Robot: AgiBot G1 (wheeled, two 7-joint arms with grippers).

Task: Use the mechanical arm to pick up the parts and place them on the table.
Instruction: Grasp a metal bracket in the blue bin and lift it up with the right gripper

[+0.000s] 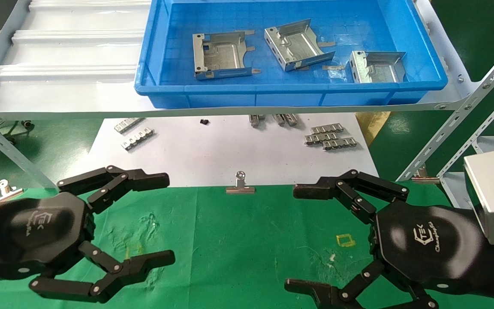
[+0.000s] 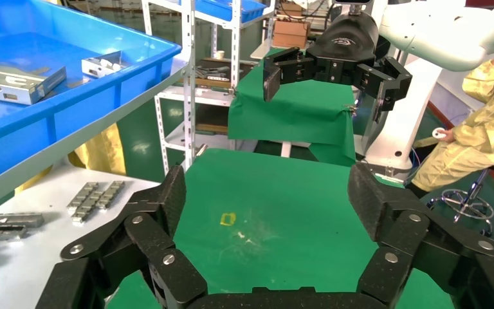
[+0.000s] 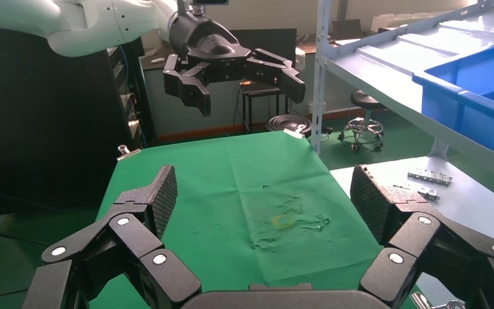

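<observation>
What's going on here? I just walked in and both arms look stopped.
Nothing is being handled yet. Three parts lie in the blue bin on the shelf. The left gripper and right gripper both hover over the green table with jaws open and empty, facing each other. No part is on the table so far.

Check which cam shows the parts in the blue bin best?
Head view: all three parts lie in the blue bin. Left wrist view shows them side-on, partly cropped. Right wrist view shows only the bin's wall.
</observation>
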